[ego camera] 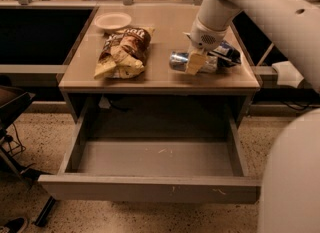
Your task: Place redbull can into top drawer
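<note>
The redbull can is on its side just above the tabletop, right of centre. My gripper hangs from the white arm and is closed around the can's middle, covering part of it. The can is held just off the table. The top drawer is pulled fully open below the table and has nothing inside. Its plain front panel faces me.
A crumpled brown chip bag lies left of the can. A white plate sits at the back left. A blue-and-white snack bag lies just behind my gripper on the right. The robot's white body fills the lower right.
</note>
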